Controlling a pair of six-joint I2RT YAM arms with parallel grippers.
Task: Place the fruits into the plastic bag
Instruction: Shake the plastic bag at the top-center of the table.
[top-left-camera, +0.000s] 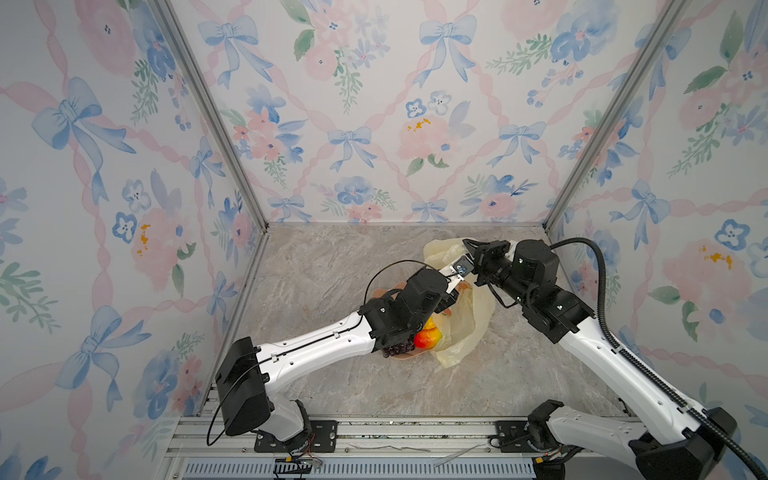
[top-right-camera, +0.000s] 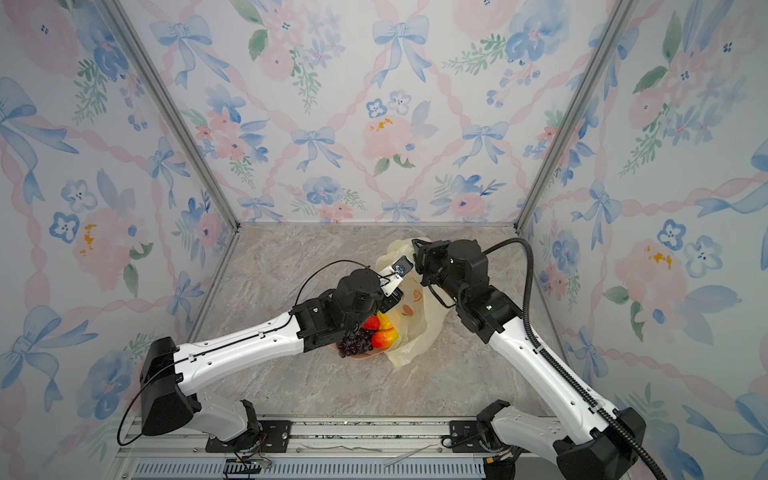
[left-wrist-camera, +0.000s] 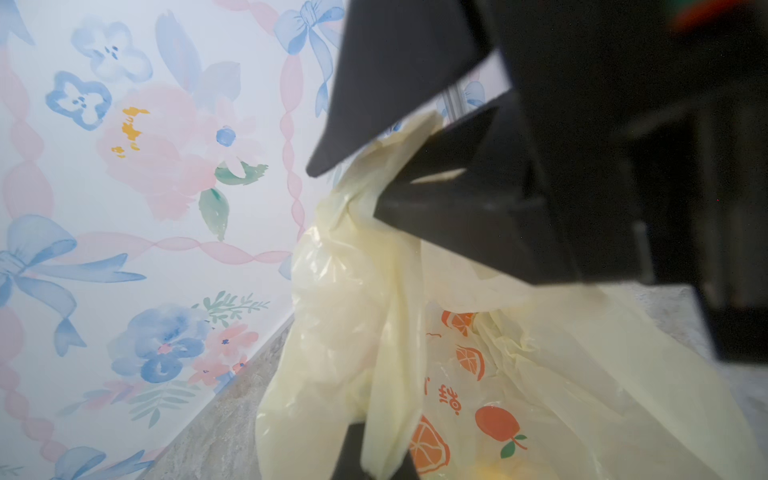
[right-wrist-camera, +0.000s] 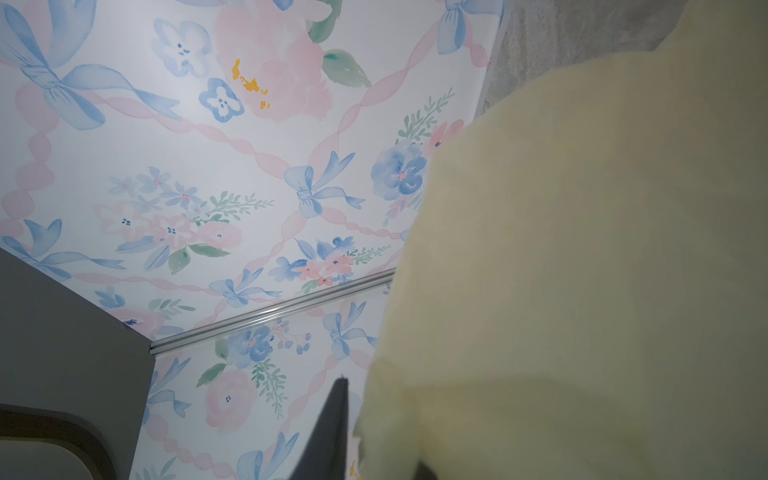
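Left wrist: crinkly translucent plastic bag (left-wrist-camera: 345, 316) pinched in left claw (left-wrist-camera: 376, 455).

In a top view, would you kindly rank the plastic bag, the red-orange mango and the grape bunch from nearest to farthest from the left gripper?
1. plastic bag: nearest, its handle is pinched in the shut left gripper.
2. red-orange mango: next, beside the bag, toward the robot's base.
3. grape bunch: farthest, beyond the mango, tucked under the left arm.

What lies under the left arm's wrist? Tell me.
Visible: grape bunch, red-orange mango and a pink bowl rim beside the plastic bag. The arm hides the rest of the bowl.
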